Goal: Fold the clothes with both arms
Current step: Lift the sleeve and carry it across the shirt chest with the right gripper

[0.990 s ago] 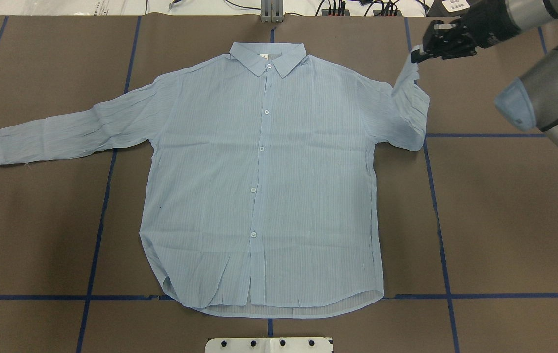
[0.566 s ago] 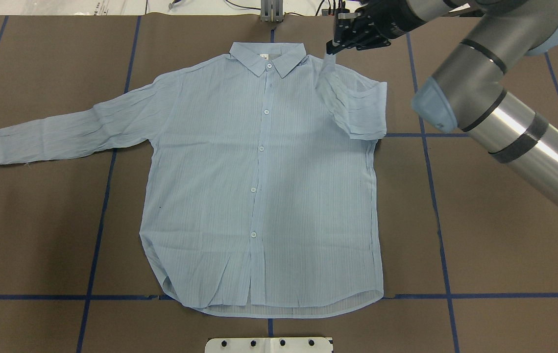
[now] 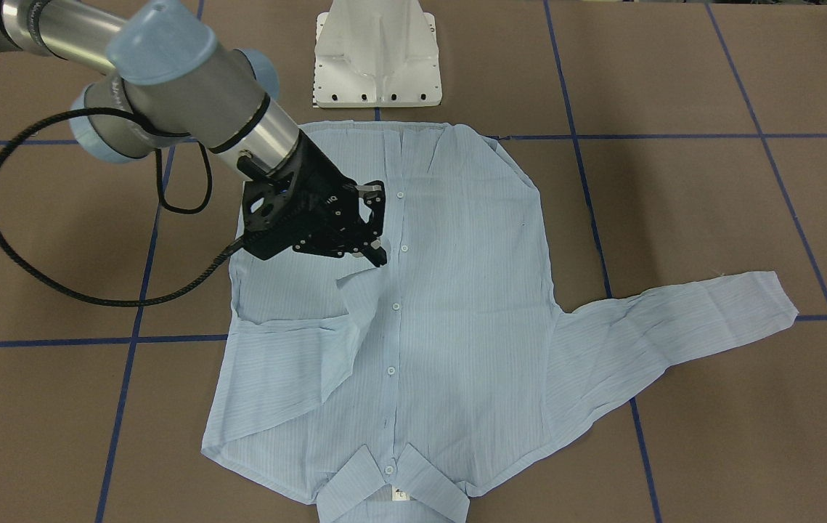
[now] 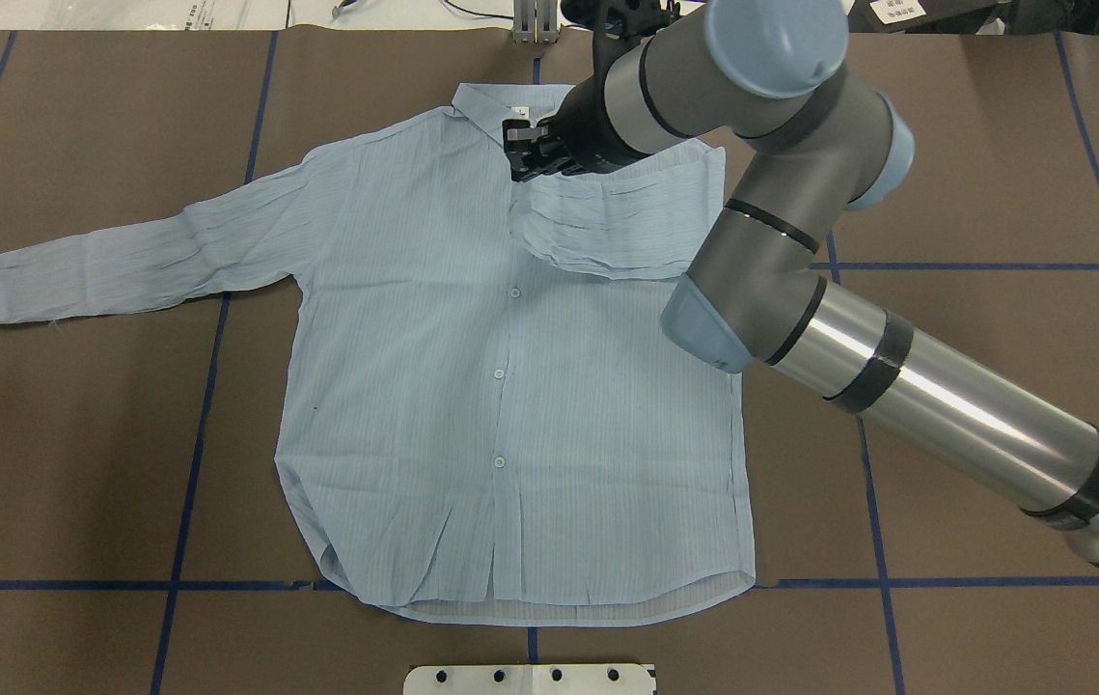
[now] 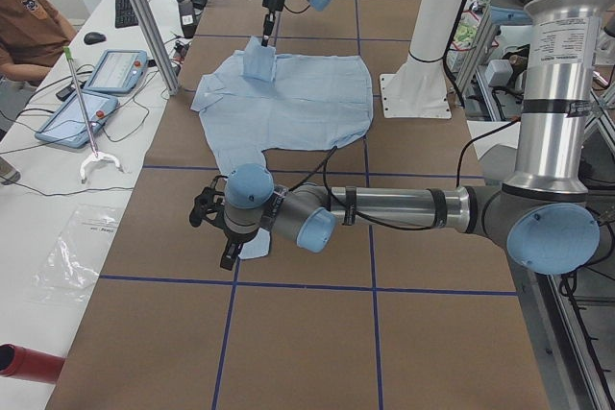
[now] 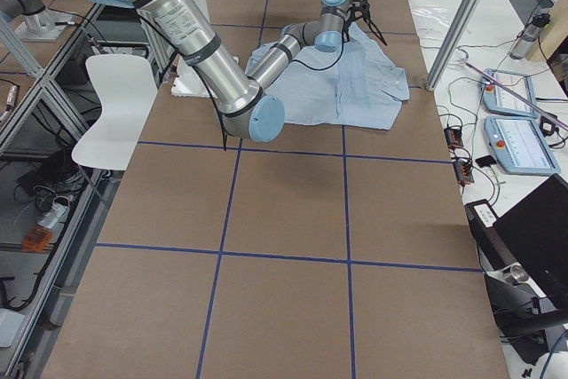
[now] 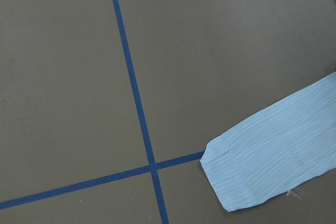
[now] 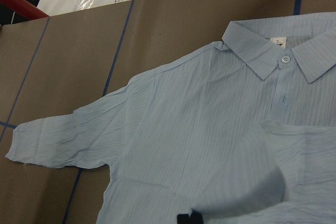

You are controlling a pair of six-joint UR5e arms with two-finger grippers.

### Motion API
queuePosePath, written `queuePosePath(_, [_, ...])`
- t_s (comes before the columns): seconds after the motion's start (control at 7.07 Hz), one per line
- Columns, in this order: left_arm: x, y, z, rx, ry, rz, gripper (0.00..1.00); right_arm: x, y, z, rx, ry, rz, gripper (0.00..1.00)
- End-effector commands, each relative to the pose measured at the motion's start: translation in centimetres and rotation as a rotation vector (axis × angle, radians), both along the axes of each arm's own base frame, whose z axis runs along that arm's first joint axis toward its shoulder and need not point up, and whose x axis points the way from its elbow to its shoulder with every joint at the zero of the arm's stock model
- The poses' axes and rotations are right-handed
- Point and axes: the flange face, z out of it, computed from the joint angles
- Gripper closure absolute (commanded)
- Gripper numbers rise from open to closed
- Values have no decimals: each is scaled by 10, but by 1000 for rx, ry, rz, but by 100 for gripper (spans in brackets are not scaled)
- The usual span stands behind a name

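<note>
The light-blue striped shirt [image 4: 433, 386] lies flat, buttons up, collar toward the far edge; it also shows in the front view [image 3: 457, 290]. My right gripper [image 4: 524, 166] is shut on the cuff of the shirt's right sleeve [image 4: 617, 227] and holds it high above the chest by the button line [image 3: 377, 254]. That sleeve is folded across the body. The other sleeve [image 4: 124, 261] lies stretched out flat. My left gripper [image 5: 223, 237] hovers near that sleeve's cuff [image 7: 273, 161], apart from it; I cannot tell whether it is open or shut.
The white pedestal base [image 3: 377, 58] stands at the robot's edge of the table. Blue tape lines [image 4: 211, 386] grid the brown table cover. A black cable [image 3: 21, 269] loops from my right arm. An operator [image 5: 29, 26] and tablets sit beside the table.
My right gripper has carried the sleeve cuff leftward from beyond the shirt's right side to over the chest. The sleeve now lies folded across the body.
</note>
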Motion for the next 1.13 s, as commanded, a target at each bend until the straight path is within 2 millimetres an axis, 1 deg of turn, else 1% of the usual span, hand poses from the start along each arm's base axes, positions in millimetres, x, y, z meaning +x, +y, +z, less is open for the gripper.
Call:
queuePosePath(0.0, [0,0,4,-8,0,0,0,-125,-33,-13,-7,153,-27,100])
queuePosePath(0.14, [0,0,5,-9,-1,1,0,-160,-47,-32,-20,201,-39,100])
queuePosePath(0.28, [0,-1,7,-12,-1,1,0,-178,-40,-62,22,210,7,100])
queuePosePath(0.42, [0,-3,9,-17,-1,0,0,-190,-26,-78,51,202,34,1])
queuePosePath(0.57, [0,-6,10,-21,-1,-2,0,-202,-12,-82,65,206,52,0])
queuePosePath(0.85, [1,-7,8,-38,14,-34,0,-203,-10,-82,64,206,59,0])
queuePosePath(0.99, [3,-8,5,-53,28,-63,0,-203,-11,-78,57,214,60,0])
